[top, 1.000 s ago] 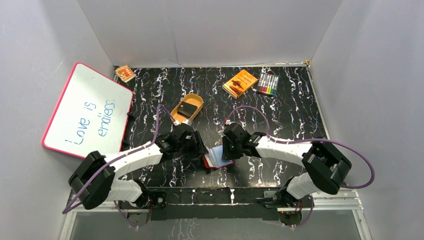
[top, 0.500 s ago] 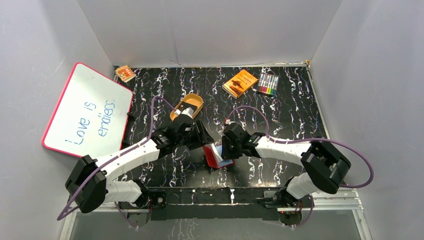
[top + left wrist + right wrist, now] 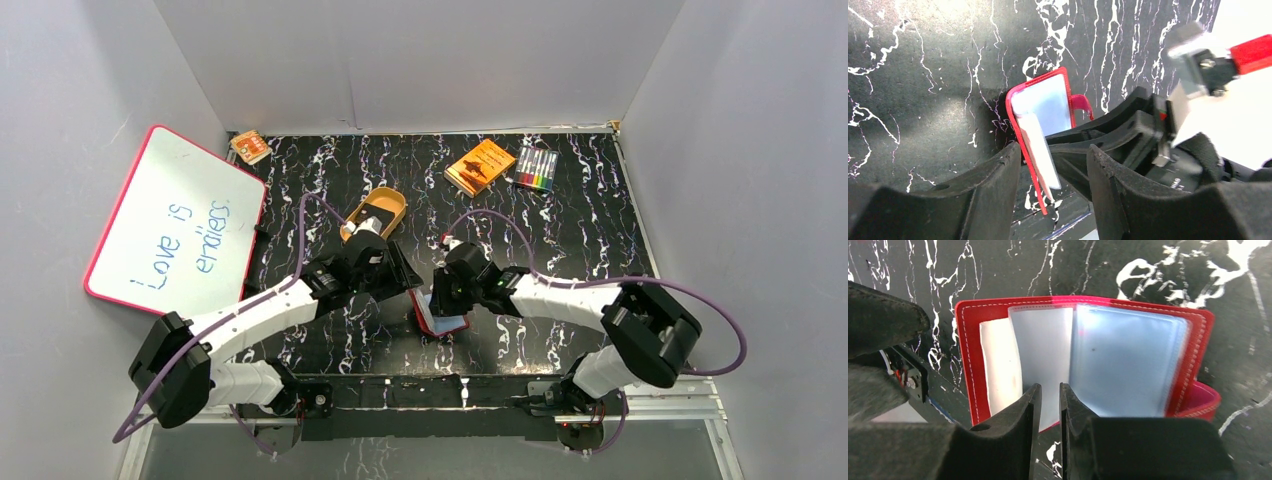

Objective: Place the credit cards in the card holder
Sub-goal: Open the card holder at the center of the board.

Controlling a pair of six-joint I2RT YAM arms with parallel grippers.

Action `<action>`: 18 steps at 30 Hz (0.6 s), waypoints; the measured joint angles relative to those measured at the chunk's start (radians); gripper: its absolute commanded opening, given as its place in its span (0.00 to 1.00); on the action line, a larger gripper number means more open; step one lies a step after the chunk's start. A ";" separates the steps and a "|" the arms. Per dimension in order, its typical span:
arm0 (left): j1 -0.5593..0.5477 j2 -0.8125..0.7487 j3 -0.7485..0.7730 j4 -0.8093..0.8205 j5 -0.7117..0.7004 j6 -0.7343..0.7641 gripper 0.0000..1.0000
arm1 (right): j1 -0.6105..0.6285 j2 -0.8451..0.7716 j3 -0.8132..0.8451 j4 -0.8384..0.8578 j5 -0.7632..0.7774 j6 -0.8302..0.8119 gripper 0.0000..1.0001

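The card holder (image 3: 447, 320) (image 3: 1128, 360), red with pale blue-grey pockets, lies open near the front edge. Its left cover (image 3: 1024, 132) is tilted up on edge. My left gripper (image 3: 411, 288) (image 3: 1054, 150) is open and straddles that raised cover and a pale leaf without clamping them. My right gripper (image 3: 440, 298) (image 3: 1048, 387) stands over the pockets with its jaws a narrow slit apart and nothing between them. Its fingertips (image 3: 1060, 145) rest against a pale pocket leaf. No credit cards are in view. My left arm hides the near end of the tan tray (image 3: 390, 203).
A whiteboard (image 3: 175, 220) leans against the left wall. At the back lie an orange box (image 3: 480, 165), a pack of coloured markers (image 3: 537, 168) and a small orange item (image 3: 250, 147). Grey walls close in three sides.
The card holder's left cover has risen from flat to tilted up. My left gripper swung away from the front edge, then closed in around that cover. My right gripper shifted slightly left.
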 measured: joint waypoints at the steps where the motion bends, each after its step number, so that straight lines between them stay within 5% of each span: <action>1: 0.000 -0.006 -0.001 -0.001 -0.003 -0.001 0.48 | 0.003 0.011 0.000 0.013 -0.011 -0.001 0.27; 18: 0.000 0.009 -0.061 0.047 0.023 -0.038 0.45 | 0.035 0.139 0.016 0.085 -0.076 0.000 0.23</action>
